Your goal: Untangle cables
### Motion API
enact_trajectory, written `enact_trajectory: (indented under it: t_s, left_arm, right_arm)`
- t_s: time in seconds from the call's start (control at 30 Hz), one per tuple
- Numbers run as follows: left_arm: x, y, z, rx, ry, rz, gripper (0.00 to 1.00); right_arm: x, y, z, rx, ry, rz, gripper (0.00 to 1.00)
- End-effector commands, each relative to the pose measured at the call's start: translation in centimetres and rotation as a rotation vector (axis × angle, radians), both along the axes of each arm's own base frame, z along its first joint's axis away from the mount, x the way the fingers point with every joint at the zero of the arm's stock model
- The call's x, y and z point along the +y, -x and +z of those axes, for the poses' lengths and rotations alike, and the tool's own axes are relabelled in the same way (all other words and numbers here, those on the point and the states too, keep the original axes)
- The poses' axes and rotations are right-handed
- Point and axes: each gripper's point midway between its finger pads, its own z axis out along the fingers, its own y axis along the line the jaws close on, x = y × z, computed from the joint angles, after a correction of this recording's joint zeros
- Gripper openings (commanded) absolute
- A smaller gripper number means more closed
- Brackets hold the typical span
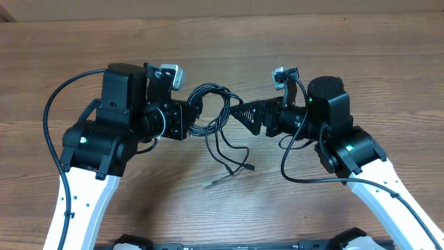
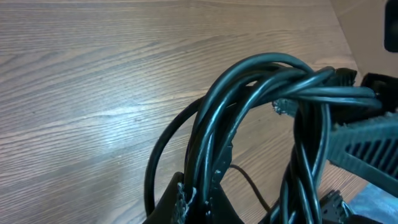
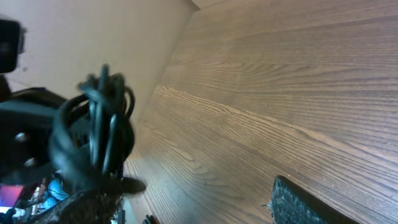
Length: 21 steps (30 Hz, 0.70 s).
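Observation:
The black cables (image 1: 211,104) form a bundled loop held above the table between my two grippers. Loose ends hang down above the wood, and one silvery-tipped plug (image 1: 212,182) dangles there. My left gripper (image 1: 190,115) is shut on the left side of the loop. In the left wrist view several strands (image 2: 249,81) pass between its fingers (image 2: 199,190). My right gripper (image 1: 243,117) is open at the loop's right side. In the right wrist view its fingers (image 3: 193,202) are spread wide, and the bundle (image 3: 102,124) sits against the left finger.
The wooden table (image 1: 222,42) stretches all round. Thick black arm wires loop out beside the left arm (image 1: 48,118) and below the right arm (image 1: 291,173). The right gripper's finger shows in the left wrist view (image 2: 367,146).

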Motion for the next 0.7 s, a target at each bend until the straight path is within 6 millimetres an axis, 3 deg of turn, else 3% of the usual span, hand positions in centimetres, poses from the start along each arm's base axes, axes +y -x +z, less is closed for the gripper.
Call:
enact_trajectory:
  t_s: [0.0,0.13,0.4,0.57,0.67]
  left_arm:
    - [-1.0,0.6,1.3,-0.038,0.021,-0.054,0.04]
    - [-1.1,1.2,0.9,-0.011,0.014,-0.062,0.04]
    - [-1.9,1.9,1.1,0.009,0.053,-0.103,0.04]
    - [-3.5,1.9,2.7,-0.036,0.129,-0.172,0.04]
    - [-3.9,2.0,3.3,-0.054,0.158,-0.196,0.04]
  right_arm:
    - [-0.5,-1.1,-0.8,0.041,0.011,-0.081,0.73]
    - [-1.4,-2.6,-1.2,0.068,0.017,-0.190,0.74]
    - [-1.2,-2.7,-1.0,0.080,-0.005,-0.192,0.74]
    - [-1.3,-2.8,-3.1,0.137,0.035,-0.196,0.74]
    - [-2.0,-3.1,-6.0,0.195,0.122,-0.229,0.74]
